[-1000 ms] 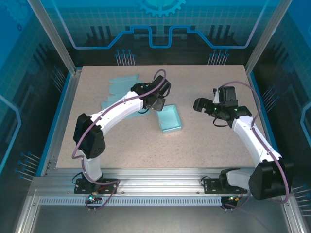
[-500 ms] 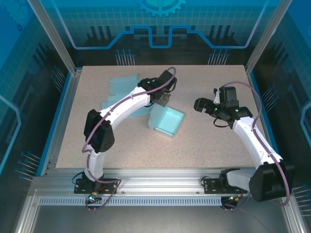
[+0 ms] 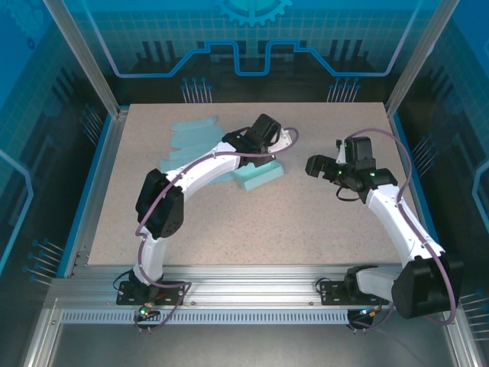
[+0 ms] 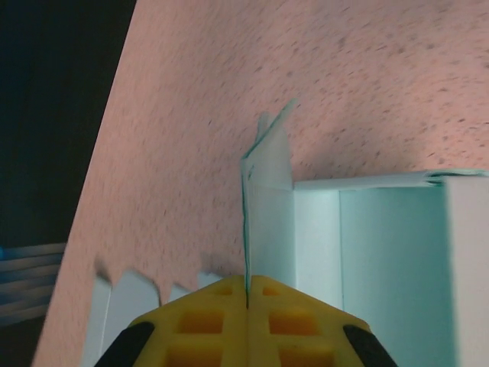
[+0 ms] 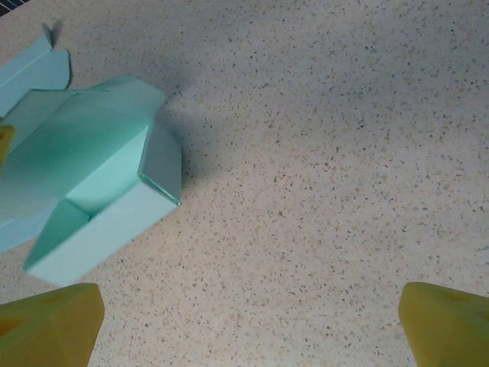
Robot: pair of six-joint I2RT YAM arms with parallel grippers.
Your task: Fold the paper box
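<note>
The light-teal paper box lies open-side up on the table a little behind its middle. My left gripper is at the box's back edge. In the left wrist view its yellow jaws are shut on a thin flap that stands edge-on beside the box's wall. My right gripper hovers to the right of the box, apart from it. In the right wrist view it is open over bare table, with the box at the upper left showing its open inside.
Flat teal paper sheets with scalloped edges lie at the back left, behind the left arm; one edge shows by the left jaws. Metal frame posts stand at the back corners. The speckled tabletop stretches toward the front.
My left gripper closed on the box's flap and swung back and to the right. The box stayed open-side up, turned, and shifted back.
</note>
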